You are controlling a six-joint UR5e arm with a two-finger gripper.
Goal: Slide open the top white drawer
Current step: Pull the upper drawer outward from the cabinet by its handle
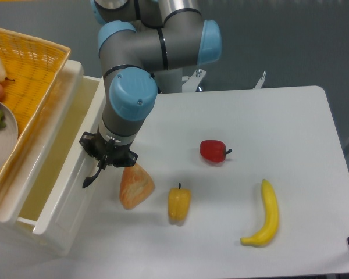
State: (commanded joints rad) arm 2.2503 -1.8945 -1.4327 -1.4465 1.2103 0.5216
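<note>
the gripper [96, 172] hangs at the front of the top white drawer [67, 174], pulled partly out beside the basket [29, 70], fingers closed at its front edge [91, 179].

White table [291, 116] — on it a red pepper [213, 150], yellow pepper [179, 203], banana [265, 215], orange wedge-shaped piece [135, 185] — and white cabinet [64, 232].

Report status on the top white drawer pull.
Gripper at the drawer's front edge, curved black finger visible. Glossy top white drawer partly open. Orange bread-like wedge sits close beside the drawer front.
</note>
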